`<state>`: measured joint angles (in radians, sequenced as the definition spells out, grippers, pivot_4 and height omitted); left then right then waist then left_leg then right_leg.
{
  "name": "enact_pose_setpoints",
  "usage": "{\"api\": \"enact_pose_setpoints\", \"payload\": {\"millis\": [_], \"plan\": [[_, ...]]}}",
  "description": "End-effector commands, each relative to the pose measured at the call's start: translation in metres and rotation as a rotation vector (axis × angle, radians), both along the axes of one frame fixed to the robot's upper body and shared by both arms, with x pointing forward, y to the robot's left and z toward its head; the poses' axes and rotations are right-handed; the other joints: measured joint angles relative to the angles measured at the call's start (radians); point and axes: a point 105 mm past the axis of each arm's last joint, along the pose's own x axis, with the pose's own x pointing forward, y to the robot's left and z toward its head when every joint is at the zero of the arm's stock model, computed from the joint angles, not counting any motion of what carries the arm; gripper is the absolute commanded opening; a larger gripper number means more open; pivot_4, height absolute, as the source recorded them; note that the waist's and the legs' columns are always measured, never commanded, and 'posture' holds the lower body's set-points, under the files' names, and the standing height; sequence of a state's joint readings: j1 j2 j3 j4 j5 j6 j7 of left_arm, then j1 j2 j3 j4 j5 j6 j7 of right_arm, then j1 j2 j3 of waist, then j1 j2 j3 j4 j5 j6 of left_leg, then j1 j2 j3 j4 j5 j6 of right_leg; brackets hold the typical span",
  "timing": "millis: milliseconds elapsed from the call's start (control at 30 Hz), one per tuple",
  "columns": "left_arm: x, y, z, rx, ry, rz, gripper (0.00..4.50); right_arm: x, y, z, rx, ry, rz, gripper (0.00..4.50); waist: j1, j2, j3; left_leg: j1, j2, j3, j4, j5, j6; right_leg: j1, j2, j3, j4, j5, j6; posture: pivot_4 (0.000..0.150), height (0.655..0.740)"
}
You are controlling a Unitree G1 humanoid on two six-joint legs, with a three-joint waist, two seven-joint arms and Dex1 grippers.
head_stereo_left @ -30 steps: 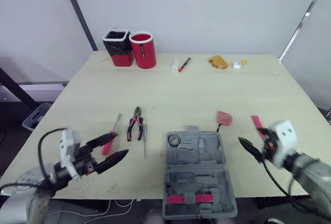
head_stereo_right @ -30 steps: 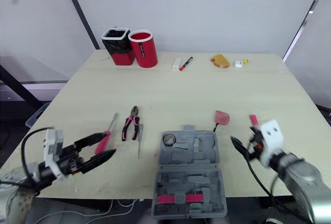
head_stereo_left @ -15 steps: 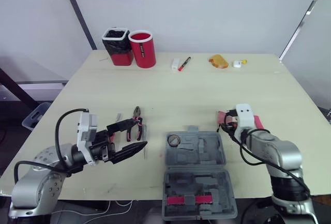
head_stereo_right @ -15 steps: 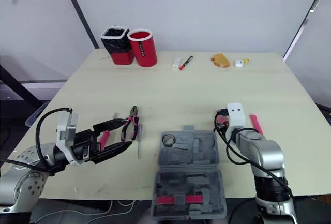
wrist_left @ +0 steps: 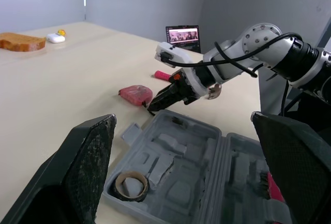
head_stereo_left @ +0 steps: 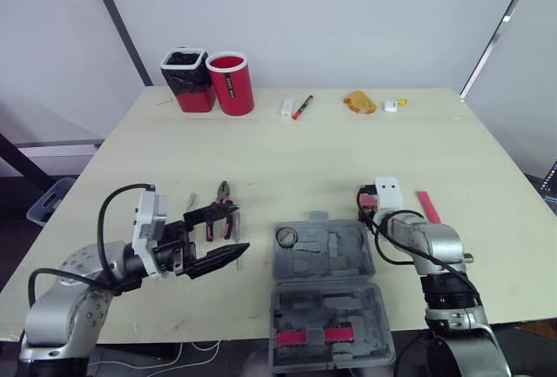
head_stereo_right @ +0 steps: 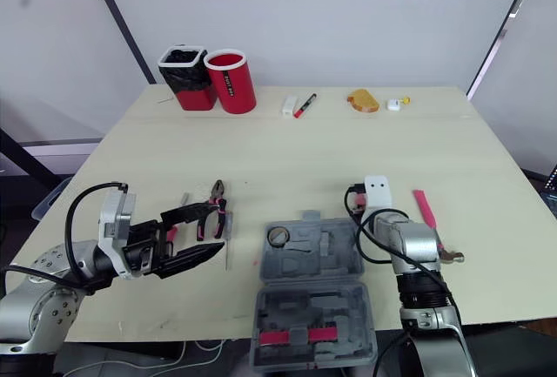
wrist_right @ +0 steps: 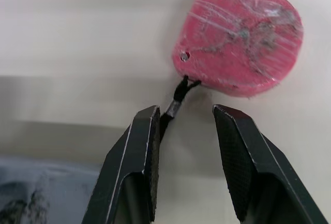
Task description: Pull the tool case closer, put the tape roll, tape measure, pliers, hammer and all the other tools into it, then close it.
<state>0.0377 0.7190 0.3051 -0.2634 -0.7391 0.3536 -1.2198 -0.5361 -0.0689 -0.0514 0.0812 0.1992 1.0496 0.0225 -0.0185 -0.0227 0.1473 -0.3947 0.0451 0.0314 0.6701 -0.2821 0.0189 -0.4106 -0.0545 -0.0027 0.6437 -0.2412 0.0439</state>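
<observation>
Right wrist view: my right gripper (wrist_right: 183,115), fingers apart, has only the strap (wrist_right: 178,97) between them. The tape measure (wrist_right: 240,43) lies just beyond on the desk, right of centre in the left eye view. I'd advance, then clamp its body.

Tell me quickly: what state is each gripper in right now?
Left gripper: open, holding nothing.
Right gripper: open, holding nothing, near the tape measure.

The right hand (wrist_right: 186,111) is positioned over the pale bench (wrist_right: 77,38). Its two black fingers (wrist_right: 142,151) are spread apart with a clear gap between them. A red tape measure (wrist_right: 240,45) lies flat just beyond the fingertips. Its short black cord (wrist_right: 178,97) runs back into the gap, ending against one finger's tip. A grey tool case (wrist_right: 36,198) corner lies beside that finger.
</observation>
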Motion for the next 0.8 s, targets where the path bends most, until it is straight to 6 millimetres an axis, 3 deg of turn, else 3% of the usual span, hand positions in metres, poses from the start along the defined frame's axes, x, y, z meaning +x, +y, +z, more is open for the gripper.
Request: {"api": "enact_pose_setpoints", "payload": {"millis": [33,100,200,300,633,800], "plan": [[-0.005,-0.001,0.005,0.004,-0.045,-0.01,4.5,0.01,0.002,0.008,-0.021,-0.043,-0.002,1.74,0.0,0.0,0.0,0.0,0.0,0.0,0.0,0.0,0.0,0.0,0.0,0.0,0.0,0.0,0.0,0.15,0.74],[-0.006,-0.001,0.004,0.002,-0.045,-0.008,4.5,0.011,0.004,0.004,-0.039,-0.034,0.009,1.74,-0.001,0.0,0.0,0.0,0.0,0.0,0.0,0.0,0.0,0.0,0.0,0.001,0.0,0.0,0.0,0.15,0.74],[-0.006,-0.001,0.004,0.001,-0.047,-0.005,4.5,0.01,0.004,-0.002,-0.058,-0.017,0.023,1.1,-0.001,0.0,0.0,0.0,0.0,0.0,0.0,0.0,0.0,0.0,0.0,0.0,0.0,0.0,0.0,0.15,0.74],[-0.006,-0.001,0.004,-0.002,-0.048,-0.003,4.5,0.007,-0.003,-0.008,-0.081,-0.004,0.028,0.06,-0.001,0.0,0.0,0.001,0.0,0.0,0.0,0.0,0.0,0.0,0.0,0.001,0.0,0.0,0.0,0.15,0.74],[-0.006,-0.006,0.005,-0.014,-0.049,-0.008,4.5,0.0,-0.043,-0.004,-0.169,-0.057,0.067,0.02,0.006,0.0,0.0,0.0,0.0,0.0,0.0,0.0,0.0,0.0,0.0,0.001,0.0,0.0,0.0,0.15,0.74],[-0.006,-0.01,0.005,-0.02,-0.045,-0.03,4.5,-0.024,-0.07,-0.009,-0.168,-0.028,0.089,0.02,0.009,0.0,0.0,0.0,0.0,0.001,0.0,0.0,0.0,0.001,0.0,0.001,0.0,0.0,0.0,0.15,0.74]]}}
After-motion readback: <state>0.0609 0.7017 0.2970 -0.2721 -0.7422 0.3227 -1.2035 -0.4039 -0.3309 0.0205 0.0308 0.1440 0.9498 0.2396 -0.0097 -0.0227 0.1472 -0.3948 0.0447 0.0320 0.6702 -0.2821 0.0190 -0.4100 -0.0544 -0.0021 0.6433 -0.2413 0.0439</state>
